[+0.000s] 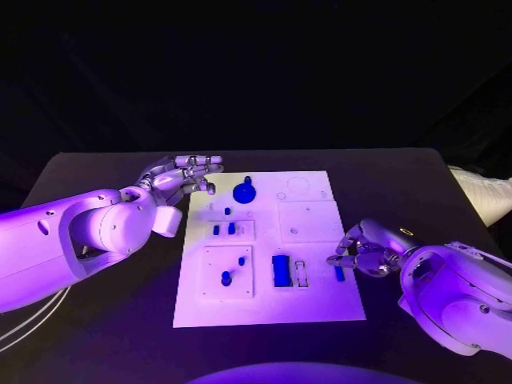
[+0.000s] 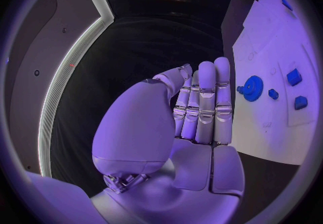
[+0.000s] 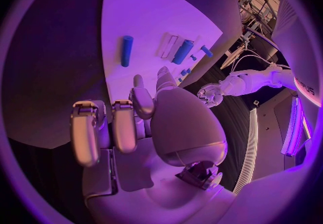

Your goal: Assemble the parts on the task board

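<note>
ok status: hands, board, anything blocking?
Left hand open, at task board far-left corner. Right hand beside right edge, holds nothing. Blue gear flat. Nothing blocking.

White task board [image 1: 308, 220] flat mid-table; blue parts [image 1: 282, 270] scattered on it.

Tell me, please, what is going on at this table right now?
A two-armed robot is assembling small blue parts on a white task board. Neither hand holds anything. The left hand hovers at the board's far left corner, fingers straight, next to a blue gear. The right hand sits at the board's right edge, fingers curled, close to a small blue peg. A larger blue block lies mid-board.
</note>
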You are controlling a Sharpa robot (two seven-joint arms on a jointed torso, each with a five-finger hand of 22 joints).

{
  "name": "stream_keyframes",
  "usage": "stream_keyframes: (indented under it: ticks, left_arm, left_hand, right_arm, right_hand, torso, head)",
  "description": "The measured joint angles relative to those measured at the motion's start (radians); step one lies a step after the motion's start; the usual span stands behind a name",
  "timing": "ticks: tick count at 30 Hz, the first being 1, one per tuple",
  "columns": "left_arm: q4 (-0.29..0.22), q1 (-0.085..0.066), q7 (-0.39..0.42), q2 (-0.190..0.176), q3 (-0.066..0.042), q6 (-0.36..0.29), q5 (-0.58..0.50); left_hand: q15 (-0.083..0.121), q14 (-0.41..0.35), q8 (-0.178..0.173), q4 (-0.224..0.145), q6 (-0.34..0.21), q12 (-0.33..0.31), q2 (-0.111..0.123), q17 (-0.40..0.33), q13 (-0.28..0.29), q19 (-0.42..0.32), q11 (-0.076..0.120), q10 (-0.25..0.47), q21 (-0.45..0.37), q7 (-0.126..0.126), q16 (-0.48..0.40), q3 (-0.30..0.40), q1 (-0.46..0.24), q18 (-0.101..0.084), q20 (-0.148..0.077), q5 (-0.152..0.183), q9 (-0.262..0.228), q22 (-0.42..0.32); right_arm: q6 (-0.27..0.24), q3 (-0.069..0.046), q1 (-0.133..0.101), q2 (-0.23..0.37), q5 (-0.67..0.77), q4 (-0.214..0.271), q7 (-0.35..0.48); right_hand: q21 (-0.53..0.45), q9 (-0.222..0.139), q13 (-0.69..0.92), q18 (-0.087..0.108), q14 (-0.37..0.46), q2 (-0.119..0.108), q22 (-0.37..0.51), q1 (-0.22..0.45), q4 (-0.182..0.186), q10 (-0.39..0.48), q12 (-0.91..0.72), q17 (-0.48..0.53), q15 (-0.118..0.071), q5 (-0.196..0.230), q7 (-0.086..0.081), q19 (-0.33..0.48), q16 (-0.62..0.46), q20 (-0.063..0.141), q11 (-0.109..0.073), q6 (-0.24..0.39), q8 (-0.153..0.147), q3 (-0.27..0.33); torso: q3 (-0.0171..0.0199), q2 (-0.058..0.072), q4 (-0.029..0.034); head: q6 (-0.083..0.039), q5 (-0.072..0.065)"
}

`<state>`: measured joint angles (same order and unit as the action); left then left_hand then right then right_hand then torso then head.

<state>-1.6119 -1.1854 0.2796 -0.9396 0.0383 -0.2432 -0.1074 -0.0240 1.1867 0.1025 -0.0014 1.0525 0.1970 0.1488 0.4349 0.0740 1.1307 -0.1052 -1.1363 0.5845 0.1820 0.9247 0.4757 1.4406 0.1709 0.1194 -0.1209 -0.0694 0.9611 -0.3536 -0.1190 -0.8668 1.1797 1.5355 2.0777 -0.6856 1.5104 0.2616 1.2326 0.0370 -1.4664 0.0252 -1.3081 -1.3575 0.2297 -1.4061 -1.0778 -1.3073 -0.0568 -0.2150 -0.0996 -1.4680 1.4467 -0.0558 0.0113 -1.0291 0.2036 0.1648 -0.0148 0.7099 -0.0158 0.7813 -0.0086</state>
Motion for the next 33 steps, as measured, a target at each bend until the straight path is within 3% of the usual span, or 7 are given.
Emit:
stream_keyframes:
  ticks: [11,21,33]
  left_arm:
    - [-0.003,0.004,0.000,0.001,0.000,0.002,0.000]
    - [-0.003,0.006,0.000,0.001,0.000,0.003,0.000]
    - [-0.003,0.007,-0.001,0.000,0.000,0.004,0.000]
  left_hand:
    - [0.000,0.000,0.000,-0.004,0.000,0.008,0.000,-0.004,-0.001,0.000,-0.003,0.003,-0.006,0.000,0.000,-0.004,0.000,0.000,0.000,0.000,0.001,-0.002]
    - [0.000,0.000,0.000,-0.004,0.000,0.008,0.000,-0.004,-0.001,0.000,-0.003,0.003,-0.006,0.000,0.000,-0.004,0.000,0.000,0.000,0.000,0.001,-0.002]
    - [0.000,0.000,0.000,-0.004,0.000,0.008,0.000,-0.003,-0.001,0.000,-0.003,0.003,-0.006,0.000,0.000,-0.004,0.000,0.000,0.000,0.000,0.001,-0.002]
  right_arm:
    - [0.007,0.001,0.006,0.012,0.042,-0.048,0.004]
    - [0.030,0.001,0.029,-0.034,0.078,-0.076,0.002]
    - [0.075,0.001,0.036,-0.051,0.107,-0.087,-0.004]
  right_hand:
    - [0.000,-0.003,-0.002,0.000,0.000,0.003,0.000,-0.002,0.008,0.000,0.002,0.000,0.000,-0.006,0.007,0.000,0.000,0.000,0.000,-0.025,0.000,0.007]
    - [0.000,-0.003,-0.002,0.000,0.000,0.002,0.000,-0.002,0.010,-0.001,0.004,-0.001,0.000,-0.006,0.012,0.000,0.000,0.000,-0.001,-0.037,0.000,0.010]
    - [0.000,-0.003,-0.001,0.000,0.000,0.002,0.000,-0.002,0.010,-0.002,0.006,-0.001,0.000,-0.006,0.016,0.000,0.000,0.000,-0.002,-0.048,0.002,0.010]
  torso:
    - [0.0019,0.000,-0.0004]
    - [0.0010,0.001,0.0028]
    - [-0.0001,0.000,0.0016]
  head:
    - [-0.003,-0.019]
    - [0.000,-0.016]
    - [0.005,-0.012]
